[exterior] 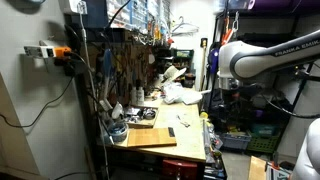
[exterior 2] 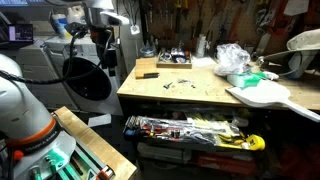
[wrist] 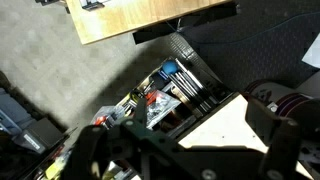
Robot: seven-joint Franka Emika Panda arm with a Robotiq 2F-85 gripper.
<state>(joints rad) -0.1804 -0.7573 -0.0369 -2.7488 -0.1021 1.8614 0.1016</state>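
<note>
Wrist view: gripper [wrist: 190, 152] hangs beyond the workbench [wrist: 130, 22] edge, above open drawer [wrist: 200, 75].

Dark pincer [wrist: 185, 150] low in frame, jaws spread wide, open drawer [wrist: 196, 66] of jumbled tools [wrist: 158, 98] beneath, wooden table [wrist: 140, 20] edge above, grey floor [wrist: 40, 70].

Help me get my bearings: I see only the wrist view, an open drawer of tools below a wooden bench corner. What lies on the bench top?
Observer: A crumpled clear plastic bag sits toward the back of the bench top.
Operator: Anything else up there?
Observer: A flat white guitar-shaped piece lies beside the bag, nearer the front edge.
Operator: And behind the bench?
Observer: A pegboard wall hung with hand tools.
</note>
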